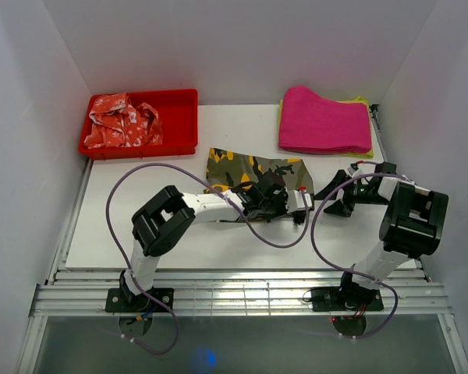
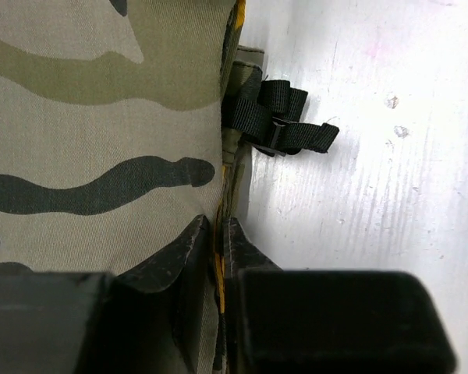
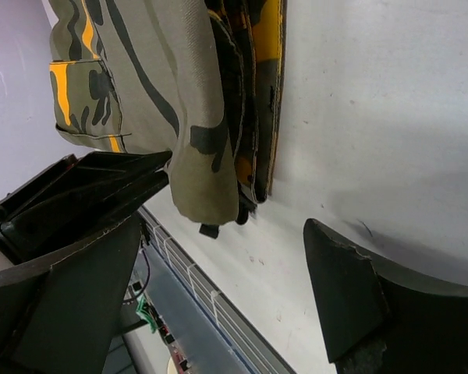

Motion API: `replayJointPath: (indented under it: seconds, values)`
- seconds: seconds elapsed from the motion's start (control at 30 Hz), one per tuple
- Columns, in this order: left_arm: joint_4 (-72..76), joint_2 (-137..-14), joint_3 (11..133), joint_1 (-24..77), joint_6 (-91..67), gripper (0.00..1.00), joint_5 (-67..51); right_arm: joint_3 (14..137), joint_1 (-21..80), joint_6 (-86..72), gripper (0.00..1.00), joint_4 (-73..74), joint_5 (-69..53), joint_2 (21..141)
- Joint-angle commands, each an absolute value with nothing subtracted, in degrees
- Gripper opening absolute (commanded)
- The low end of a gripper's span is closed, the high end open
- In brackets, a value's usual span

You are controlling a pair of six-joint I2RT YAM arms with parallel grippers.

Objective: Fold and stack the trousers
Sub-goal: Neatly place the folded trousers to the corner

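Note:
The camouflage trousers (image 1: pixel 257 173) lie folded into a small bundle at the middle of the white table. My left arm reaches across to the right, and my left gripper (image 1: pixel 299 209) is at the bundle's near right edge. In the left wrist view the gripper (image 2: pixel 218 234) is shut on the layered edge of the trousers (image 2: pixel 101 117), beside a black strap (image 2: pixel 277 125). My right gripper (image 1: pixel 329 198) is open and empty just right of the bundle, jaws pointing left. In the right wrist view the gripper (image 3: pixel 218 265) is spread wide, with the trousers (image 3: pixel 179 101) hanging ahead of it.
A red bin (image 1: pixel 179 97) at the back left holds a red-and-white patterned garment (image 1: pixel 123 121). A folded pink cloth (image 1: pixel 324 121) lies on something yellow at the back right. Metal rails (image 1: pixel 234 292) run along the table's near edge.

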State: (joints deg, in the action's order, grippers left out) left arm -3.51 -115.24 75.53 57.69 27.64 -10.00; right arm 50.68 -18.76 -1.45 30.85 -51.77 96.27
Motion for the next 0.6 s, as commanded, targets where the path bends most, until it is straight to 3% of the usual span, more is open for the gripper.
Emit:
replayJointPath:
  seconds: [0.0,0.57]
  values:
    - [-4.4,-110.7,77.3,56.5,23.3,0.00,-17.3,50.3,-16.7,-5.7,0.90,24.9,-53.7,97.4]
    - [-5.4,-112.3,83.3,50.6,14.4,0.00,-25.4,48.9,-11.0,-10.1,0.90,20.3,-50.6,100.2]
